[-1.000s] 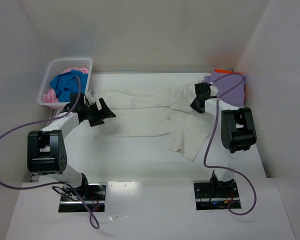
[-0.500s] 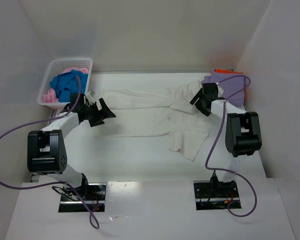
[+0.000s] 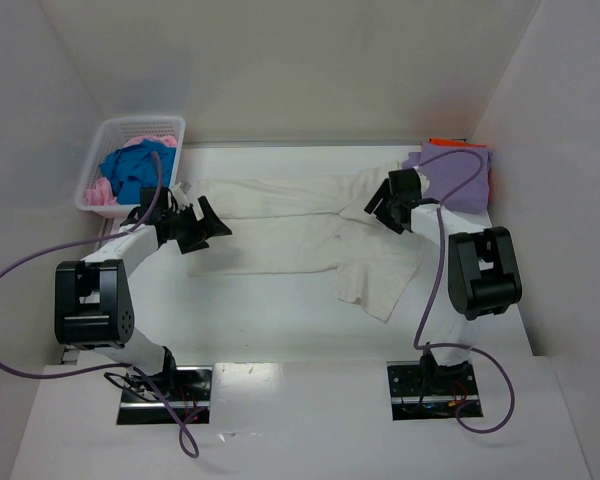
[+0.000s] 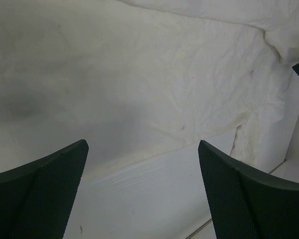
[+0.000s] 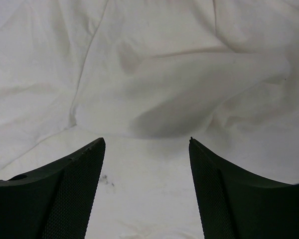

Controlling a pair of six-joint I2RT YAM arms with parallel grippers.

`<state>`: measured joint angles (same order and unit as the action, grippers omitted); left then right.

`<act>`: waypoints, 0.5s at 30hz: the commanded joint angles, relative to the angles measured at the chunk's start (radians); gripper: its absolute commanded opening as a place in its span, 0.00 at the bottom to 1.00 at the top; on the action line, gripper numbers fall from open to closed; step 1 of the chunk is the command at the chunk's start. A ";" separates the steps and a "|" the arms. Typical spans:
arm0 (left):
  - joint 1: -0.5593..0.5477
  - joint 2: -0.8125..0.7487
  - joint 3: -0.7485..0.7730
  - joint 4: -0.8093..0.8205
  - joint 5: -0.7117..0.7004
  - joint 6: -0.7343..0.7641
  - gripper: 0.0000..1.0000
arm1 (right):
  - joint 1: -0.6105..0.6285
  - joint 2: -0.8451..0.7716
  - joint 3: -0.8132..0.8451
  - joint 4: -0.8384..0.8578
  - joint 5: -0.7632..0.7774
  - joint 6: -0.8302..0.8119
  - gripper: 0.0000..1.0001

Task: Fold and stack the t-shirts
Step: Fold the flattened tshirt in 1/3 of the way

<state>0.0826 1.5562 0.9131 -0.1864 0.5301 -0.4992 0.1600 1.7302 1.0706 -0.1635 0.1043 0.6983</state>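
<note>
Top external view first: where does the cream-white t-shirt (image 3: 300,235) lie?
— Spread on the tabletop (image 3: 270,320) between both arms, creased, one sleeve trailing toward the near right.
— Other shirts?
— Lavender t-shirt (image 3: 465,180) on the orange t-shirt (image 3: 445,142), far right corner. Blue t-shirt (image 3: 135,170) and pink t-shirt (image 3: 100,192) in the basket (image 3: 140,120), far left.
— Hands?
— Left hand (image 3: 218,222) spread wide, empty, over the shirt's left edge. Right hand (image 3: 378,213) parted, gripping nothing, above a raised fold at the shirt's right end.
</note>
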 commanded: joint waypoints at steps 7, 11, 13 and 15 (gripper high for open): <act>0.005 0.021 0.036 0.015 0.025 0.024 0.99 | 0.024 0.083 0.052 -0.004 0.092 0.043 0.64; 0.005 0.030 0.036 0.015 0.025 0.024 0.99 | 0.024 0.114 0.071 -0.013 0.116 0.033 0.51; 0.005 0.030 0.036 0.015 0.025 0.024 0.99 | 0.024 0.137 0.080 -0.013 0.127 0.033 0.45; 0.005 0.039 0.036 0.015 0.025 0.024 0.99 | 0.024 0.147 0.106 -0.033 0.136 0.024 0.34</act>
<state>0.0826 1.5826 0.9150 -0.1871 0.5304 -0.4988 0.1722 1.8553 1.1118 -0.1837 0.1844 0.7322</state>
